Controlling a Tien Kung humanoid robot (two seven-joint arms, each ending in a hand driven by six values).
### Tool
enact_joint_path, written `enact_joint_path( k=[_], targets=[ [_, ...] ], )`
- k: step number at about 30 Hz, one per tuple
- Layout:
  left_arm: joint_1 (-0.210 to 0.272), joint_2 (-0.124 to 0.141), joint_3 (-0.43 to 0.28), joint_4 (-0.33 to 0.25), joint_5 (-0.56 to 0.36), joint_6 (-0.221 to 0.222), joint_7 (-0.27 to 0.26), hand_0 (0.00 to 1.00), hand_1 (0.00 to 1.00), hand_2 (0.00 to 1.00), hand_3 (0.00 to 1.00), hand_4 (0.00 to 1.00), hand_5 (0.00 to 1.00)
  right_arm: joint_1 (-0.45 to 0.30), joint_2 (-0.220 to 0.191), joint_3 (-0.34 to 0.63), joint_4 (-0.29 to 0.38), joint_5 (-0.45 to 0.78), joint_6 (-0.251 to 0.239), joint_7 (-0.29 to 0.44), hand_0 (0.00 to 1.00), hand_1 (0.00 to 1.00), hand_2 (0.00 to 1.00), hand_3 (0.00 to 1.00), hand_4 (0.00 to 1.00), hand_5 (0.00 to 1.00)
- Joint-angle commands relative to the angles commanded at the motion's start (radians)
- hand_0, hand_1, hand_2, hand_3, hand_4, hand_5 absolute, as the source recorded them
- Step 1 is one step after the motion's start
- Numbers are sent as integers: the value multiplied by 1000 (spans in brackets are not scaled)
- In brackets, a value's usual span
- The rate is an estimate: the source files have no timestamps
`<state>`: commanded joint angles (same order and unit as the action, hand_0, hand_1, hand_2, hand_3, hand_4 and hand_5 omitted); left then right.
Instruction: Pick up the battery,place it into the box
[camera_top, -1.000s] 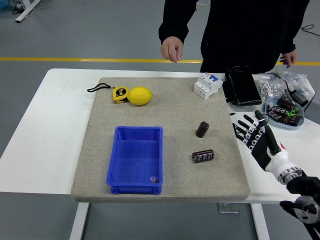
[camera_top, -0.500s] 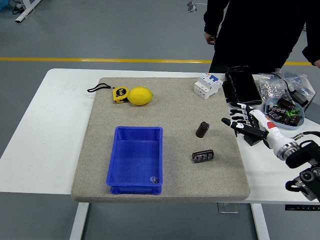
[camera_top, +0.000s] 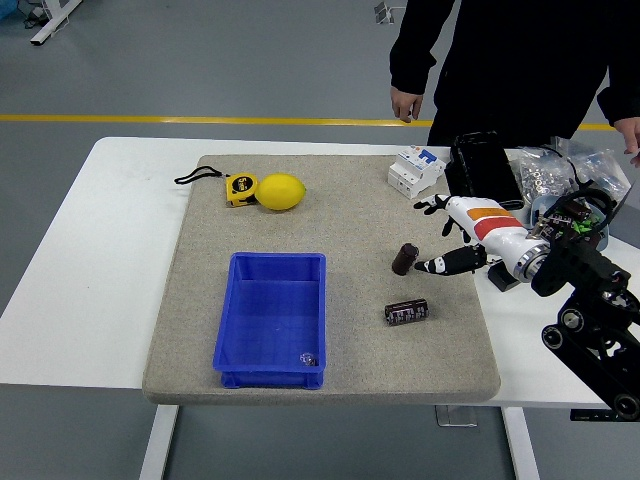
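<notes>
The right hand (camera_top: 447, 235) reaches in from the right over the grey mat (camera_top: 330, 215), its fingers spread and holding nothing, thumb low and pointing towards the upright battery (camera_top: 404, 259), which stands just off the fingertips. The open spread suits a wrap around a small cylinder from the side. A second battery (camera_top: 406, 312) lies on its side nearer the front edge, well apart from the hand, so the standing one looks the likelier target. The blue box (camera_top: 270, 318) sits to the left on the mat, open side up, ready to receive a drop from above (a small pale object already lies in its near corner). A lemon (camera_top: 281, 192) and tape measure (camera_top: 239, 188) rest at the far left, clear of the path. A person (camera_top: 500, 60) stands beyond the counter (camera_top: 110, 260), hands off it.
</notes>
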<state>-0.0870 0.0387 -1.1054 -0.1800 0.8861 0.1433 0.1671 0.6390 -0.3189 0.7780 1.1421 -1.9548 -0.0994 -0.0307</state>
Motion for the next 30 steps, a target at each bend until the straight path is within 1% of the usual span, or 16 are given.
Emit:
enact_joint_path(
  k=[3,4,9,10,14,17,21,22,24,27,28,30],
  targets=[
    [1,2,5,0,-3,1,1,755,700,728,628,698,625,31,23,-38,-45,-43,-14,10,156,312,720,798,998,335],
    [2,3,6,0,-5,1,1,754,700,727,629,698,625,37,29,-46,-56,-48,-19,12,133,276,702,786,998,325],
    [1,4,10,0,-7,2,1,754,700,727,629,698,625,72,63,-89,-129,-75,-43,32,133,276,702,786,998,325],
    [1,5,11,0,-9,2,1,754,701,728,629,699,626,77,68,-95,-141,-77,-43,35,141,282,681,758,998,325],
    [-1,5,11,0,-8,2,1,754,701,728,629,699,626,94,83,-115,-181,-88,-40,44,141,282,681,758,998,325],
    [-2,5,12,0,-8,3,1,755,701,728,629,699,625,106,91,-129,-211,-98,-48,49,155,288,669,752,998,324],
    [-7,6,26,0,-20,4,-1,755,701,728,629,699,625,123,105,-141,-271,-101,-73,55,155,288,669,752,998,324],
    [-8,6,29,0,-24,4,-2,754,702,727,629,699,625,124,108,-140,-284,-100,-79,56,145,280,618,735,998,325],
    [-11,5,32,0,-29,4,-4,754,702,727,629,699,625,126,114,-138,-310,-99,-95,60,145,280,618,735,998,325],
    [-15,5,36,0,-35,5,-5,754,702,727,629,699,625,126,116,-141,-326,-93,-114,68,145,280,618,735,998,325],
    [-16,5,39,0,-39,4,-6,755,701,728,629,700,625,123,115,-143,-333,-85,-127,74,132,269,588,718,998,320],
    [-18,4,41,0,-43,5,-7,755,701,728,629,700,625,121,116,-146,-345,-80,-138,81,132,269,588,718,998,320]
  ],
)
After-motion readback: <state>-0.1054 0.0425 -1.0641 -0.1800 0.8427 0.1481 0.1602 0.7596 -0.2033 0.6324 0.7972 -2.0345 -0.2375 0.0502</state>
